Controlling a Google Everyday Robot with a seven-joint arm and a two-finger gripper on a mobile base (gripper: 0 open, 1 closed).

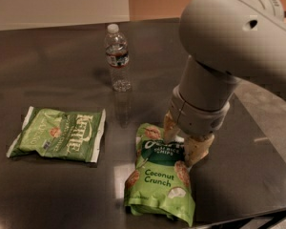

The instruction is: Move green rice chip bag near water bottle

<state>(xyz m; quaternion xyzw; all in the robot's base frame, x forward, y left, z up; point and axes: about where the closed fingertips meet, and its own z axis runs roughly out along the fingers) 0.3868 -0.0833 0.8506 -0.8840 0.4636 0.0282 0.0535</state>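
The green rice chip bag (pixel 160 178) lies flat on the dark table, front centre, its "Coconut Crunch" text facing up. My gripper (pixel 184 138) comes straight down on the bag's top right edge. Its beige fingers (pixel 198 149) stand on either side of that edge and pinch it, covering the lettering there. The bag still rests on the table. The water bottle (pixel 117 57) stands upright at the back, up and to the left of the bag, well apart from it.
An olive-green Kettle bag (pixel 59 134) lies flat at the left. My bulky grey arm (pixel 229 42) fills the upper right. The table's (pixel 47 66) right edge runs diagonally past the arm, its front edge just below the bag.
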